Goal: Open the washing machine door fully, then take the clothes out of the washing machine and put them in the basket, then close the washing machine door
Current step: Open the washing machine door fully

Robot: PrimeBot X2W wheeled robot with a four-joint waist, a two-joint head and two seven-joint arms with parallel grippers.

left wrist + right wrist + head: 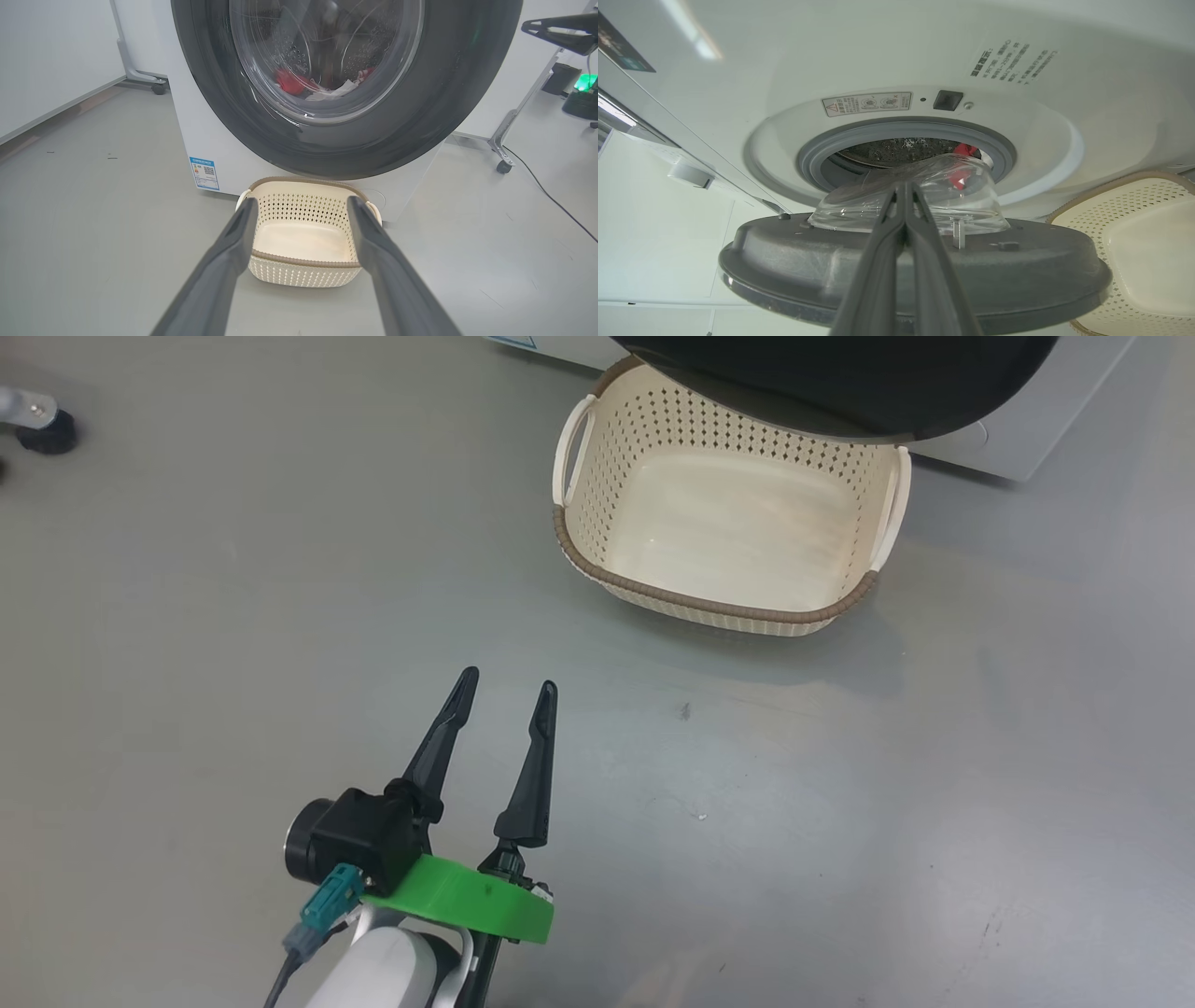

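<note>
Opening step: my right hand (903,186), shut and empty, was behind the washing machine door (924,275); left hand (509,679) spread, empty. Next I judged: push it wider.

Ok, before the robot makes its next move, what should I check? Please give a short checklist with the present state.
1. washing machine door fully open: not ok, it stands across the opening, only partly swung out.
2. basket upright and empty below the door: ok.
3. clothes out of the drum: not ok, red fabric lies inside.
4. left gripper open and free: ok.
5. right gripper, shut, touching the door: cannot tell.
</note>
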